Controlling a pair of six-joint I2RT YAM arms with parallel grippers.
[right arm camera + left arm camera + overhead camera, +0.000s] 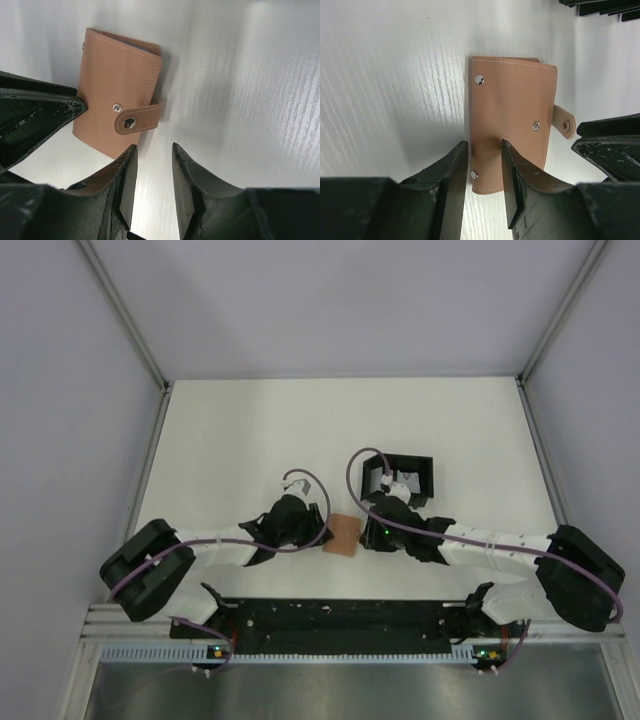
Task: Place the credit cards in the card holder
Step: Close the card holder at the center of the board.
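Observation:
The tan card holder (343, 535) lies flat and closed on the white table between my two grippers. Its snap strap (136, 120) sits off its stud. My left gripper (322, 530) is open, and its fingertips (482, 147) hover over the lower left corner of the holder (512, 120). My right gripper (368, 530) is open and empty, and in its wrist view (154, 147) it sits just beside the strap edge of the holder (115, 85). A thin blue card edge shows between the holder's covers in the right wrist view, but no yellow-orange credit card shows in any view.
A black square open tray (405, 478) stands just behind the right gripper, with something pale inside; its edge shows in the left wrist view (600, 7). The right gripper's fingers (610, 145) and the left gripper's fingers (35, 110) each appear in the other's wrist view, close together.

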